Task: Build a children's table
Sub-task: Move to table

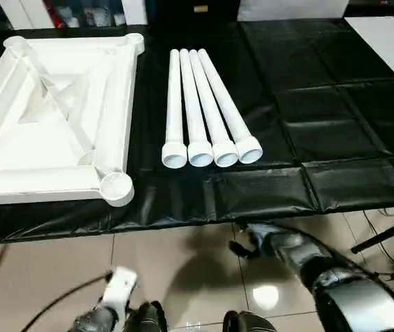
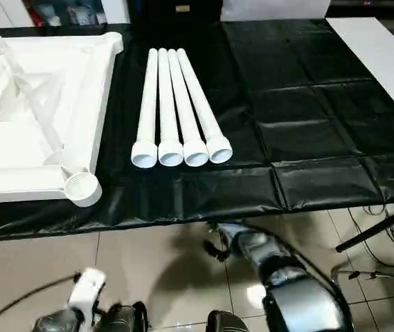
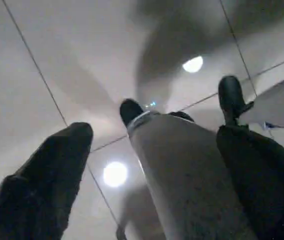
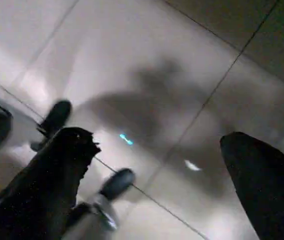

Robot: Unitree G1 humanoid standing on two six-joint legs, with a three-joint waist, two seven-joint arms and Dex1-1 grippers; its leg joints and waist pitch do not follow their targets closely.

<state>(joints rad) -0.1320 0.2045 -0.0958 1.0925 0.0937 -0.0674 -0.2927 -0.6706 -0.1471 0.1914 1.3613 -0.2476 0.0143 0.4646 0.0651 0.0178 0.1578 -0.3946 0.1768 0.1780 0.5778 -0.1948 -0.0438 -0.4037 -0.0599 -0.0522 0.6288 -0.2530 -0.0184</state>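
Since nothing has been joined yet, you are at the very start of the build. Your top (image 1: 58, 117) lies upside down on the black mat (image 1: 307, 124), ribbed underside up, at about 10 o'clock from you. Its corner sockets stand bare; the near one (image 1: 116, 187) sits at the mat's front edge, and another (image 1: 133, 40) shows at the far corner.

Your four legs (image 1: 203, 111) lie side by side, touching one another, just to the right of the top at roughly 12 o'clock. Their wide open ends point toward you and their narrow ends point away. None of them is in a socket, so all four fittings are left to do.

Your right gripper (image 1: 242, 247) hangs low over the tiled floor (image 1: 44, 263) at about 5 o'clock, short of the mat's edge and well apart from the legs. Its wrist view shows the two fingers (image 4: 47, 185) spread wide with floor and part of the robot between them. Your left gripper (image 3: 156, 165) is down near your body at 7 o'clock, also over the floor. Its fingers (image 3: 47, 180) are spread too and hold nothing, though a silver part of the robot crosses the gap in that view.

My reading is that your next move is to bring one arm up over the mat to the nearest leg.
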